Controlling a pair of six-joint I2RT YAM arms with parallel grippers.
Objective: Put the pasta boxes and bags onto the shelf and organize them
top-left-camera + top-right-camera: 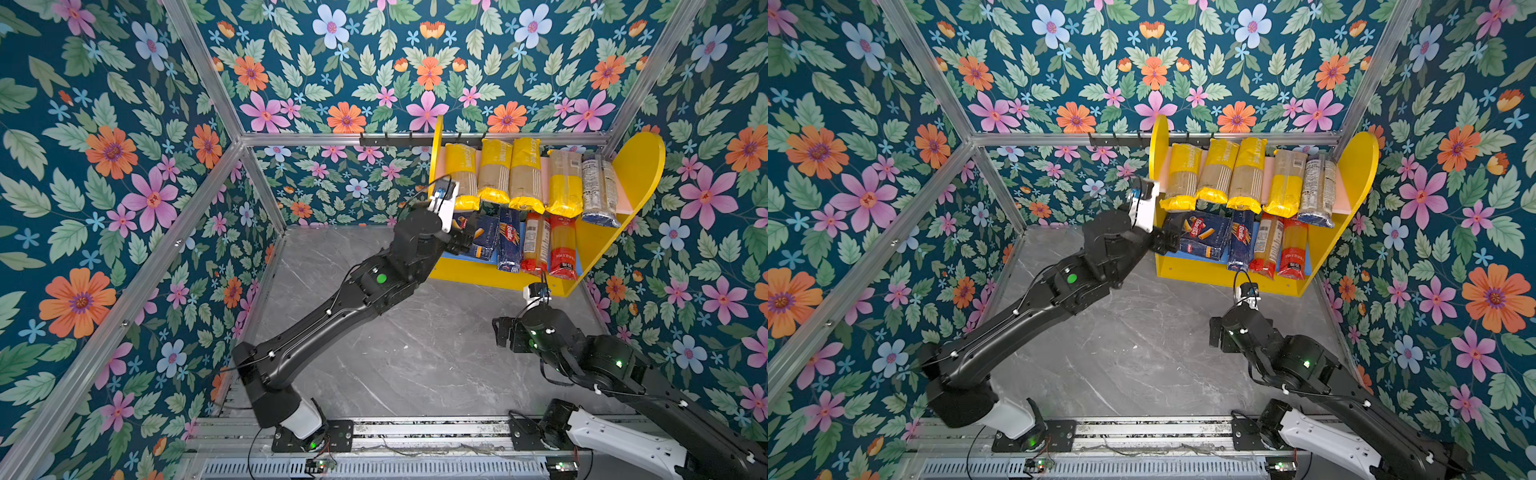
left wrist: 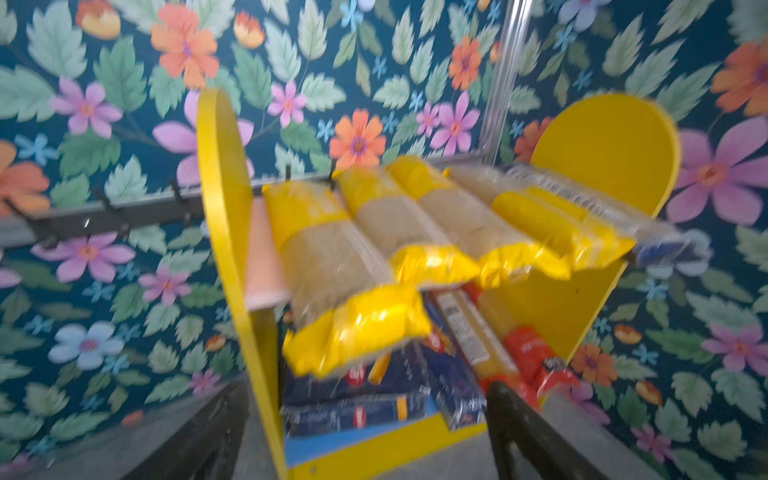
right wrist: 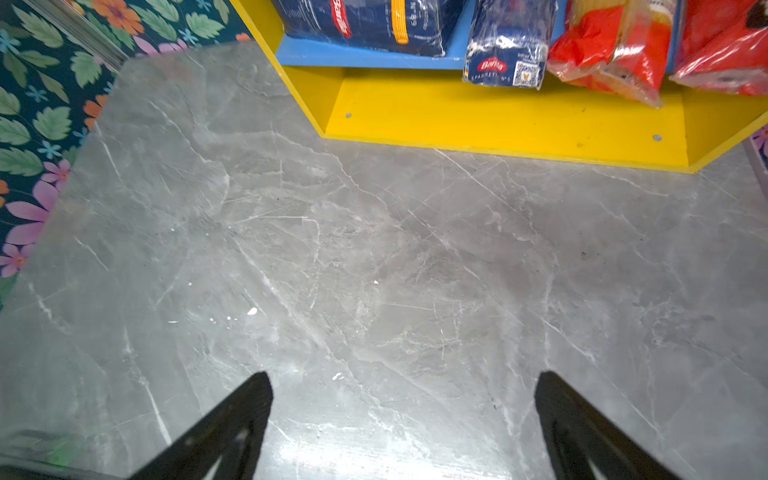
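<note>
The shelf [image 1: 640, 166], yellow-sided with a pink upper board and a blue lower one, stands just ahead of the left gripper [image 1: 1169, 241], whose tips are still short of it. The wide Barilla box [image 1: 1204, 237] lies face up on the blue board beyond and below those tips, with the narrow Barilla box [image 1: 1241, 243] and two red-ended bags [image 1: 1292, 249] lengthwise farther to the gripper's right. Above these, four yellow-ended bags [image 1: 1217, 174] and a white-labelled, blue-ended bag [image 1: 1318, 189] lie side by side on the pink board, ends overhanging its front.
</note>
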